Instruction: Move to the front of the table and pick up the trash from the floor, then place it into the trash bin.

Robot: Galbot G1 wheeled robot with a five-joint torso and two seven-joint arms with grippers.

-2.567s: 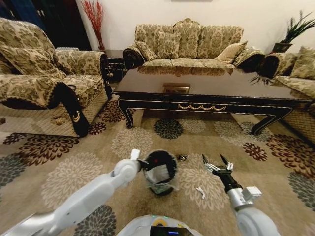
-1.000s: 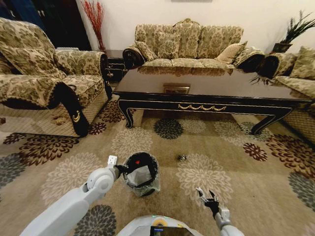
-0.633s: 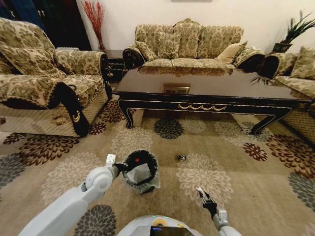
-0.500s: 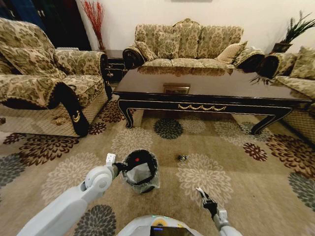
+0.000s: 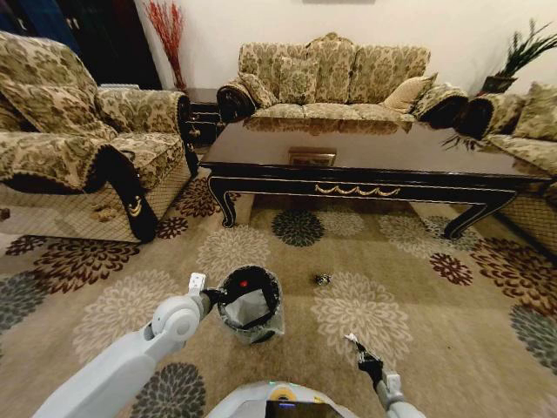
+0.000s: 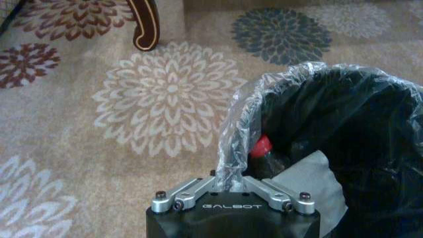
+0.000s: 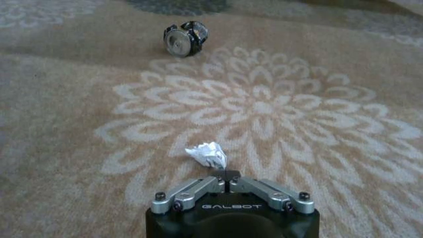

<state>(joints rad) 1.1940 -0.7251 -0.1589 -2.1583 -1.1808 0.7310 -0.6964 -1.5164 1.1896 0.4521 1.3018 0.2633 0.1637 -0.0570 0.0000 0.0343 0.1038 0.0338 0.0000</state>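
Left gripper: fingers pinched together on the clear, crinkly plastic liner at the rim of the trash bin; in the head view the pale, smooth left arm reaches to the bin's left side.
Trash bin: small, round, black, standing on the floor in front of the robot, left of centre; the wrist view shows a red rounded object and a flat grey sheet inside it.
Right gripper: fingers closed together on a crumpled white paper scrap, whose creased wad juts out just past the fingertips; in the head view the gripper sits low and right of centre, over a cream flower medallion.
Other trash: a small greyish, shiny, round-edged wad lies on the carpet ahead of the right gripper, well apart from it, between the bin and the table; in the right wrist view it looks like a crushed disc with dark edges.
Floor: beige short-pile carpet with large round flower medallions in cream, brown and grey.
Table: long, low, dark glossy wood with a mirror-like top, gold scroll ornament on the apron and curved legs; it stands beyond the bin and the trash.
Surroundings: sofas upholstered in beige-gold floral damask with dark trim stand behind and at both sides of the table.
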